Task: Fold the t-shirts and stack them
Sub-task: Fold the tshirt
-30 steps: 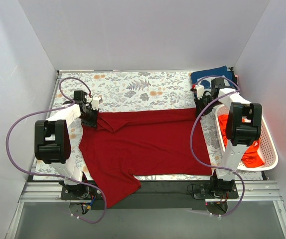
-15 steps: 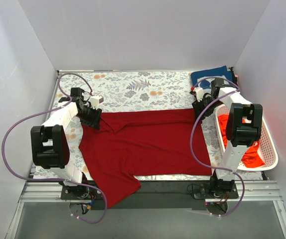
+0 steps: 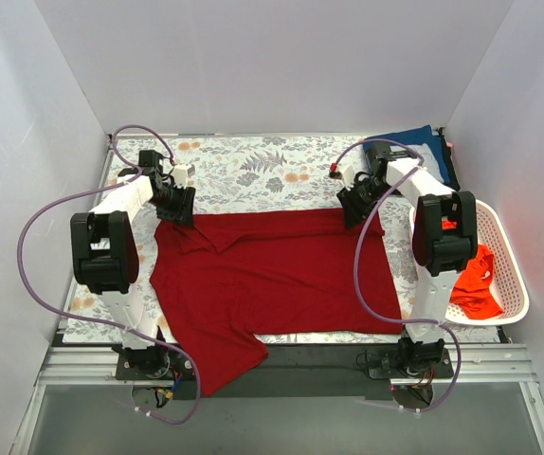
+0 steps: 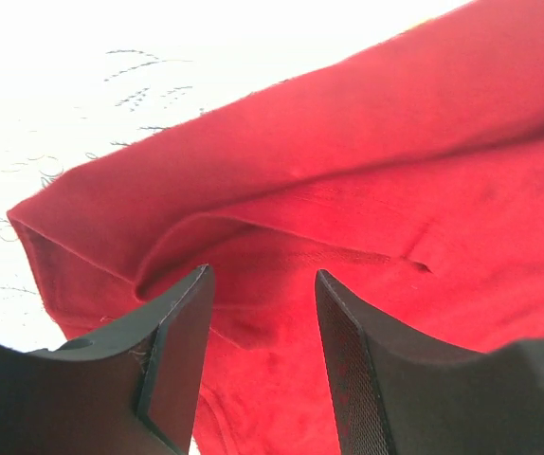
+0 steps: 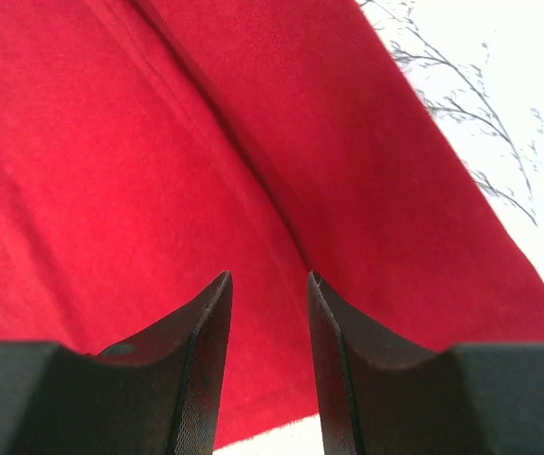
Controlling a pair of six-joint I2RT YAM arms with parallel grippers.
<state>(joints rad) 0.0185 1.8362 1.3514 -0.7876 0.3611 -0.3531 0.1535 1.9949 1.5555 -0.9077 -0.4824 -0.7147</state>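
Observation:
A dark red t-shirt [image 3: 272,275] lies spread on the floral table cloth, one sleeve hanging over the near edge. My left gripper [image 3: 181,212] hovers open over its far left corner, whose hem is folded over [image 4: 253,227]; nothing sits between the fingers [image 4: 179,351]. At the far right corner my right gripper [image 3: 352,212] stands open just above the red cloth [image 5: 111,171], near its edge. A navy t-shirt [image 3: 414,142] lies folded at the back right. The orange-red t-shirt [image 3: 469,289] is crumpled in the basket.
The white perforated basket [image 3: 509,275] stands at the right edge, beside the right arm. The floral table cloth [image 3: 253,171] shows bare behind the red shirt. White walls close in on three sides.
Both grippers have opened and let go of the red shirt's far edge. The right arm has swung left, uncovering the basket. The left arm has shifted slightly farther back.

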